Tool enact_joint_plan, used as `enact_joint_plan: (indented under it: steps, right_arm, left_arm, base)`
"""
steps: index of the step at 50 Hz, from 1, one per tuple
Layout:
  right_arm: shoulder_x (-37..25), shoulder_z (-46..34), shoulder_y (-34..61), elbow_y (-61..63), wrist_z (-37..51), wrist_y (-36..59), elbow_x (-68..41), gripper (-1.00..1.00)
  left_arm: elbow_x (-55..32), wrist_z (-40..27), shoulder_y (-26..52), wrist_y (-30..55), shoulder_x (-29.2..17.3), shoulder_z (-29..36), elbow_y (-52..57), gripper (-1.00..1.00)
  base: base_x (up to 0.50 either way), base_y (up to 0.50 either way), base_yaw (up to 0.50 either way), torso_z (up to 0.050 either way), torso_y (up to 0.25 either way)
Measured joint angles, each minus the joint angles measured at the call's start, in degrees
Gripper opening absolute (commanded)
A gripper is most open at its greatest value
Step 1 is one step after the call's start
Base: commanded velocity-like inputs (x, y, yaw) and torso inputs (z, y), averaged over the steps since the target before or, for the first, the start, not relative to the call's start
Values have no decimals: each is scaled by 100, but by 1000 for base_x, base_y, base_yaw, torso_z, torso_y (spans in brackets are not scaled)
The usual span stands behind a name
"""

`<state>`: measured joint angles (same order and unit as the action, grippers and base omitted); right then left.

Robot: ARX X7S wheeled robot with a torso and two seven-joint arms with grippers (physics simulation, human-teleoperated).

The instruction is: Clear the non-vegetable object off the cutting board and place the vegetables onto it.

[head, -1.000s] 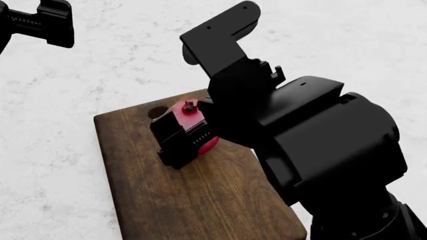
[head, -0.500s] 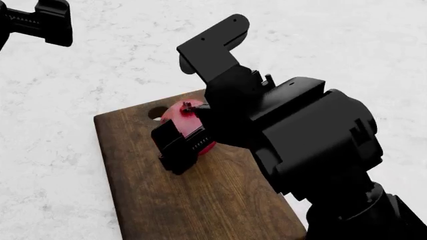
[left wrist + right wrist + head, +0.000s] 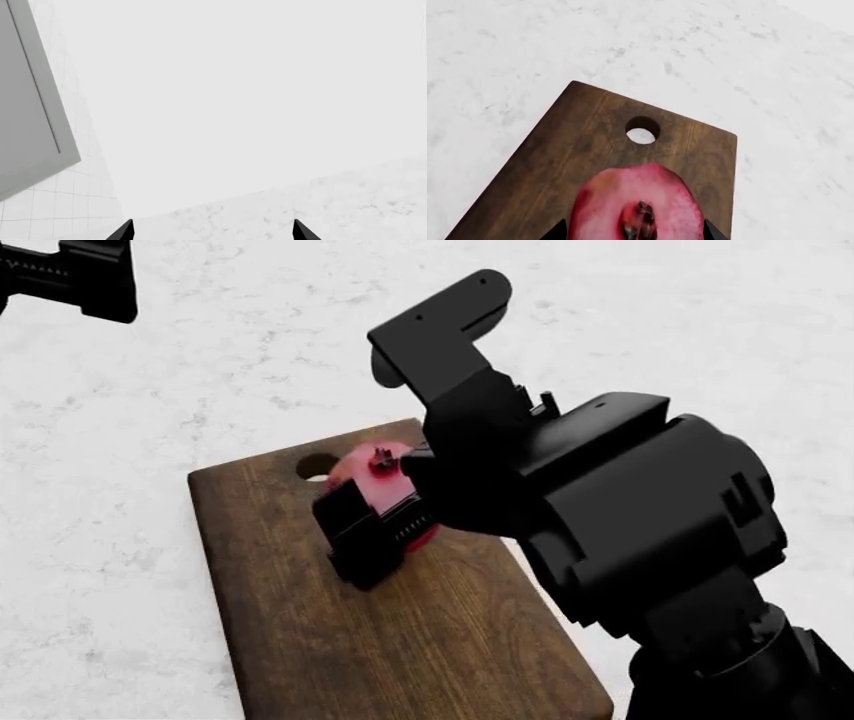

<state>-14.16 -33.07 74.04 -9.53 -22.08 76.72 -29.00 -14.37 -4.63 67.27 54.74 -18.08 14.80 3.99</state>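
The red apple-like fruit (image 3: 387, 490) is on the dark brown cutting board (image 3: 441, 640), just in front of its round hole (image 3: 315, 466). My right gripper (image 3: 387, 515) is down over the fruit, with a finger tight against each side. In the right wrist view the fruit (image 3: 637, 200) fills the gap between the fingertips of the right gripper (image 3: 632, 232), stem end up, on the board (image 3: 560, 145). I cannot tell whether it is lifted. My left gripper (image 3: 74, 275) hangs at the far left, open and empty (image 3: 211, 232). The corn and the ginger-like root are out of view.
White marble counter (image 3: 160, 390) surrounds the board on all sides. The right arm's bulky black body (image 3: 641, 530) hides the board's right side and the counter beyond. The left wrist view shows a grey cabinet panel (image 3: 27, 100) and a tiled wall.
My right wrist dipped left, then shifted back right and slightly up, staying around the fruit. The left gripper drifted slightly up and left.
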Motion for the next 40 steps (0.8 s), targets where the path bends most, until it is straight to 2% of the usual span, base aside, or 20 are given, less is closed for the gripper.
enact_joint_plan:
  steps: [21,40]
  right_arm:
    - [-338,373,347,940,362,1042,-246,-100]
    - [-1143,758,551,1092,1278,1328,-817,-100]
  left_arm:
    - [-97,-24,144,177,-1,-23,202,100]
    - [-171,-36,243,238,7,-54,240,100]
  base:
    - [0,0,0,0,0]
    - [0,0,0,0,0]
